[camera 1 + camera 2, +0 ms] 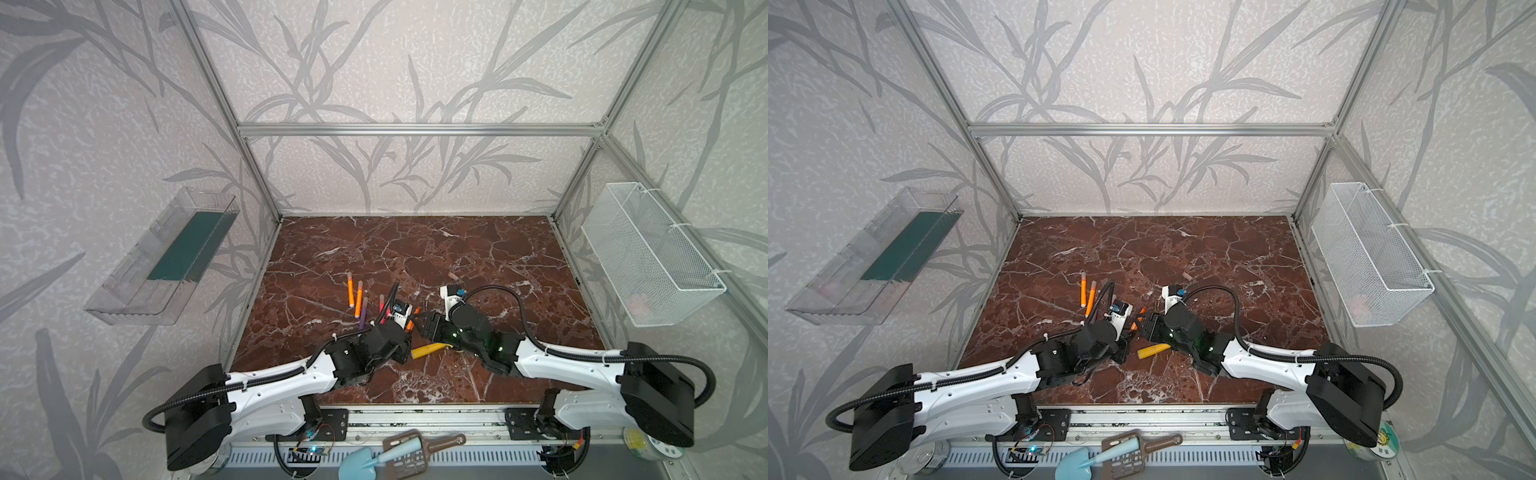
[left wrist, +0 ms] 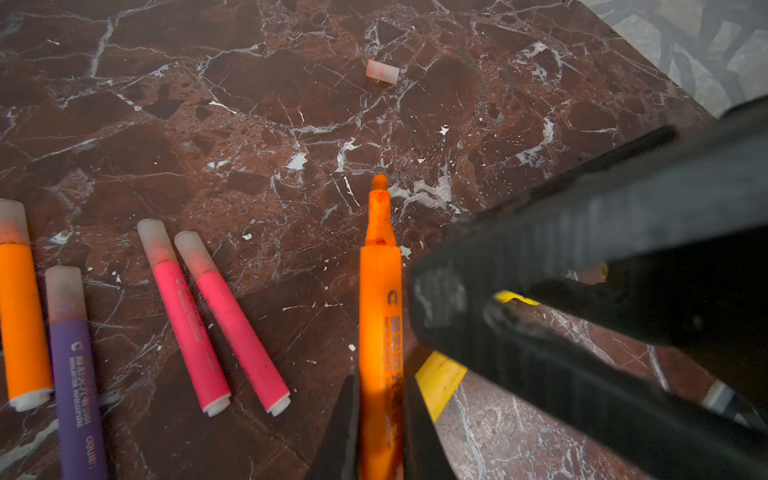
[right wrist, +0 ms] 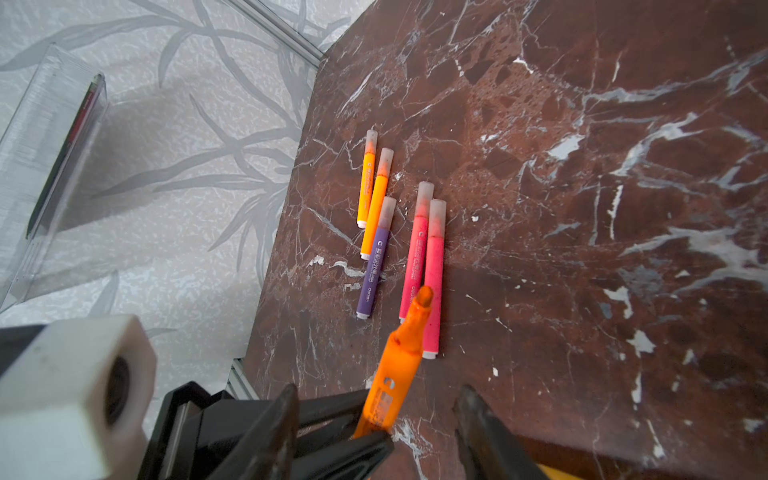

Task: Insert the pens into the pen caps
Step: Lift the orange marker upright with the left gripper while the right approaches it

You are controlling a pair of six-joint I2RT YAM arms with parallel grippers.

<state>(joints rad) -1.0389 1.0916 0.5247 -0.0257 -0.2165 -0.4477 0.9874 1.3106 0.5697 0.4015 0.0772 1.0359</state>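
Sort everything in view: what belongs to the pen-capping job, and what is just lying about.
Job: uncapped orange pen in left gripper; loose pen cap; two capped orange pens; capped purple pen; two capped pink pens.

Lying about: yellow handle; blue toy shovel; brown slotted paddle; clear wall bin; white mesh basket.

On the marble counter (image 1: 478,249), two orange pens (image 1: 351,291) are laid side by side, with a purple pen (image 1: 363,313) and two pinkish-red pens (image 1: 381,302) just beside them; a third orange pen (image 1: 411,322) is seen between the left gripper (image 1: 406,329) and the right gripper (image 1: 420,322), set close together; one pen cap (image 1: 452,275) is seen well apart; a yellow shovel (image 1: 428,350) is partly hidden.
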